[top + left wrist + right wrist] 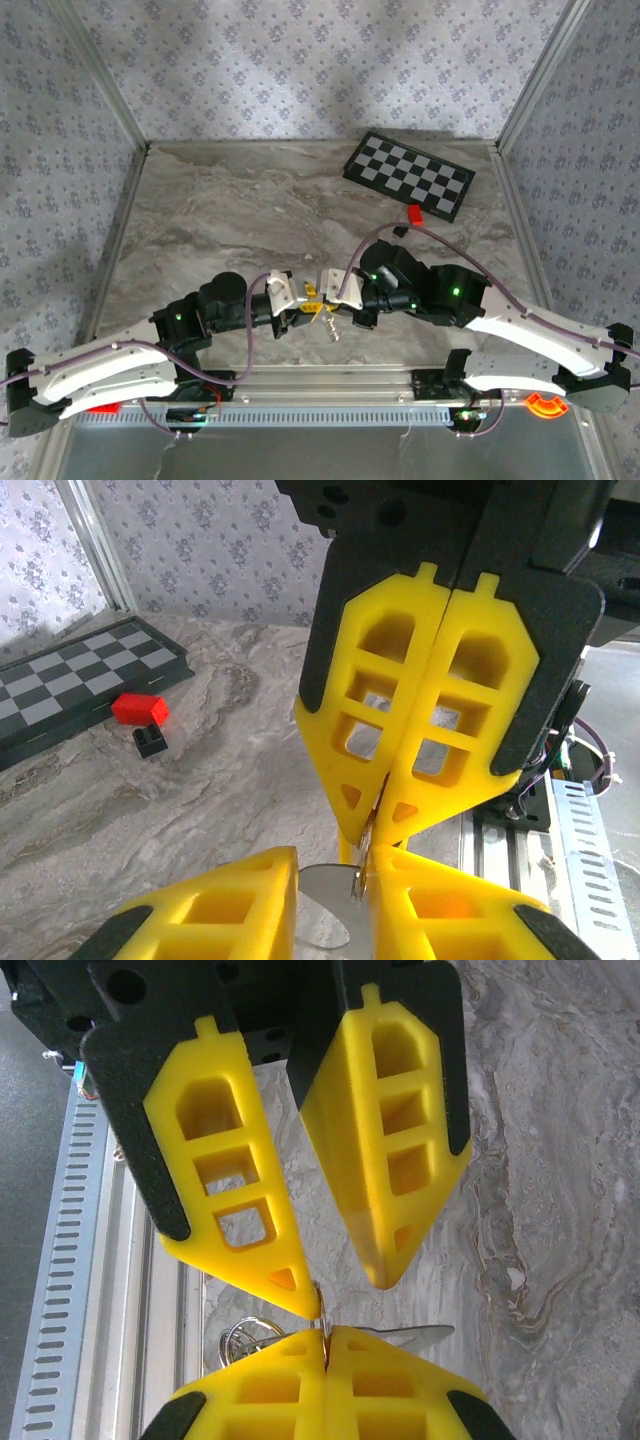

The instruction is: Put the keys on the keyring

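My two grippers meet tip to tip above the near middle of the marble table. The right gripper (336, 300) (322, 1335) (365, 830) is shut, pinching a thin metal edge that I take for the keyring (366, 848); its loops (238, 1336) stick out on one side. A flat silvery key (420, 1335) (330, 905) points out the other side, and a key (331, 328) dangles under the fingertips. The left gripper (308, 303) (335, 865) (345, 1295) is closing. The key blade lies in its gap, and one fingertip (305, 1300) touches the pinched metal.
A checkerboard (410, 177) (70, 685) lies at the back right. A small red block (413, 214) (138, 708) and a black block (399, 231) (150, 740) sit just in front of it. A metal rail (330, 380) runs along the near edge, and patterned walls enclose the table.
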### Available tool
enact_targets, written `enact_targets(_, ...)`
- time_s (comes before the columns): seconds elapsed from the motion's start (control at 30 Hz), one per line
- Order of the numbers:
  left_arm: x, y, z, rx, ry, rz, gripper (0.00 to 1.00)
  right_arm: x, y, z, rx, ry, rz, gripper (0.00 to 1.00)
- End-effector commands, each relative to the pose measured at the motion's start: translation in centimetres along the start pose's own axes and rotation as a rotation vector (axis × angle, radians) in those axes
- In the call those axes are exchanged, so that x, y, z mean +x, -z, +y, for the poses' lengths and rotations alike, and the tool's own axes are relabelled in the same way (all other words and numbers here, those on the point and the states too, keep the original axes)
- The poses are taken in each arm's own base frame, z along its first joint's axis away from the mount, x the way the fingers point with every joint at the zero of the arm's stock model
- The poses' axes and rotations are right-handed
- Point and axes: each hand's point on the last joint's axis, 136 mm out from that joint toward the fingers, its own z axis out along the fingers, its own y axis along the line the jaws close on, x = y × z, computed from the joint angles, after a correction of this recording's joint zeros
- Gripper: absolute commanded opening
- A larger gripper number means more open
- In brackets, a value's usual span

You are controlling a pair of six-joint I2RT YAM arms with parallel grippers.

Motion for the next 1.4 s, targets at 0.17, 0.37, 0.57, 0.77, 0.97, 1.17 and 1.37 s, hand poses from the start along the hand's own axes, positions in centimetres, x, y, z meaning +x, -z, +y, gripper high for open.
enact_targets(0.17, -0.5, -0.4, 0.1, -0.006, -0.013, -0.024, 0.21, -1.7, 1.0, 0.3, -0.012, 0.022, -0.066, 0.00)
enact_targets(0.37, -0.5, -0.4, 0.1, -0.006, -0.015, -0.027, 0.06, -1.7, 0.9, 0.4, -0.017, 0.023, -0.070, 0.00)
enact_targets(0.57, -1.0, 0.1, 0.0, -0.006, -0.020, -0.055, 0.00, -1.8, 1.0, 0.6, -0.020, 0.020, -0.081, 0.00)
enact_targets(0.77, -2.7, 1.1, -0.3, 0.007, -0.024, -0.141, 0.00, -1.8, 1.1, 1.2, -0.042, 0.004, -0.104, 0.05)
enact_targets(0.97, -4.5, 1.5, -1.9, 0.099, -0.017, -0.232, 0.00, -1.7, 1.5, 1.5, -0.040, -0.021, -0.145, 0.25)
enact_targets(1.17, -5.3, 1.5, -2.9, 0.159, -0.021, -0.274, 0.00, -2.1, 2.1, 1.1, -0.012, -0.019, -0.184, 0.27)
enact_targets(1.37, -5.9, 1.8, -3.8, 0.219, -0.019, -0.321, 0.00, -2.4, 2.9, 1.1, 0.003, -0.015, -0.236, 0.24)
